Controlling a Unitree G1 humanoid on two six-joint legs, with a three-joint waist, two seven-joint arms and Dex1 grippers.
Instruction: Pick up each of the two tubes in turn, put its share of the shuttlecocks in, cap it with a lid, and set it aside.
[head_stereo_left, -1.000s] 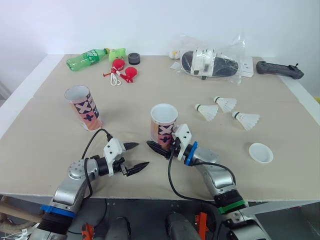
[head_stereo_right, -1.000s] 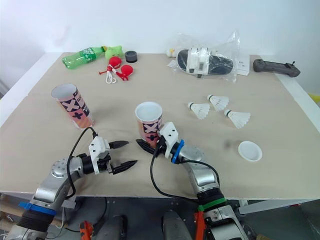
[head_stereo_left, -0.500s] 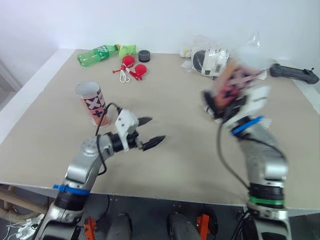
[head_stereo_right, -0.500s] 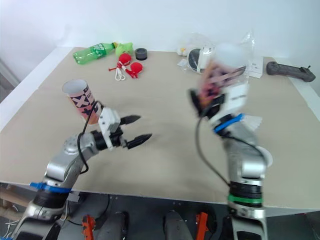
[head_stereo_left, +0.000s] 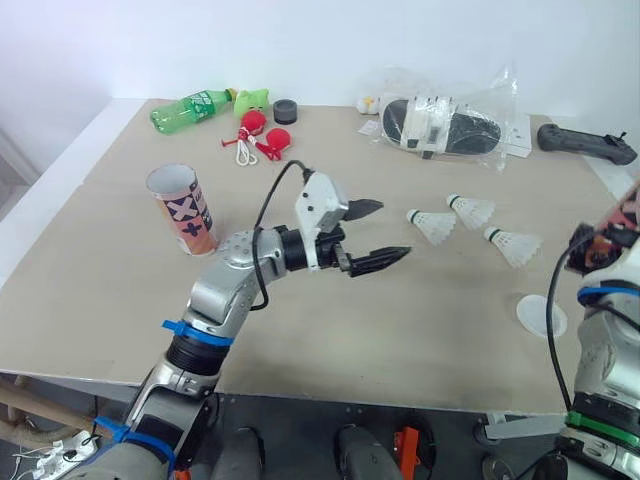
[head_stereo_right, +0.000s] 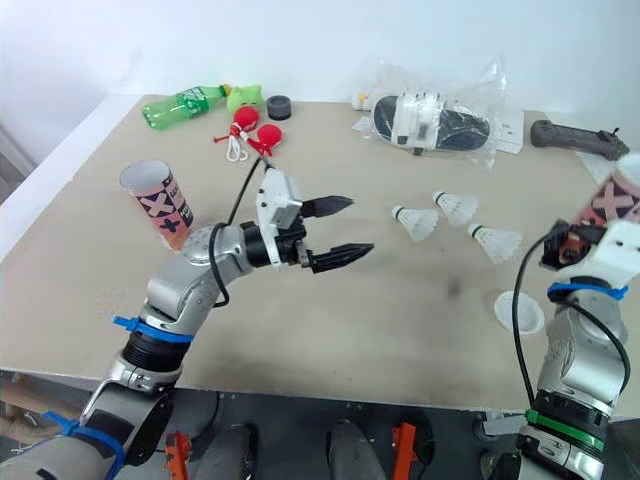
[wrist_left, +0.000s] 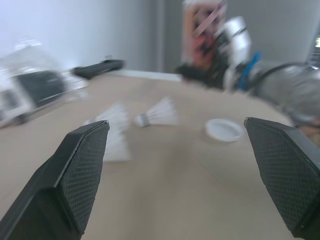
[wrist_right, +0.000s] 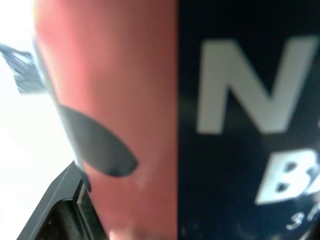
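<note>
Two tubes are in play, and they sit very differently. The held tube (head_stereo_right: 608, 203) is up off the table at about 3 o'clock, past the table's edge, with the right gripper (head_stereo_right: 562, 245) clamped on its lower part. Its mouth points up and it leans a little. I think this is so that a shuttlecock can be dropped in from above. The wrist view shows one black finger (wrist_right: 65, 210) pressed flat to the tube's printed side, so the hold looks firm.

The standing tube (head_stereo_left: 182, 208) waits upright at 9 o'clock, mouth open, close beside the left arm. I judge that its turn comes later.

Near the table's centre the left gripper (head_stereo_left: 392, 228) hangs above the surface, its jaws wide apart and holding nothing. It points toward 3 o'clock, where the three shuttlecocks lie on their sides: the first shuttlecock (head_stereo_left: 432, 225) is nearest to it, the second (head_stereo_left: 470, 210) just beyond, the third (head_stereo_left: 515, 243) closer to the held tube. The open jaws aimed this way suggest a reach for the first one.

One white lid (head_stereo_left: 541, 315) lies flat at 4 o'clock, near the right arm, handy for capping. No shuttlecock looks loaded yet, so the task seems at its beginning.

The bottle (head_stereo_left: 190, 106) and the bag (head_stereo_left: 450, 115) lie along 11 to 1 o'clock, out of the way.
</note>
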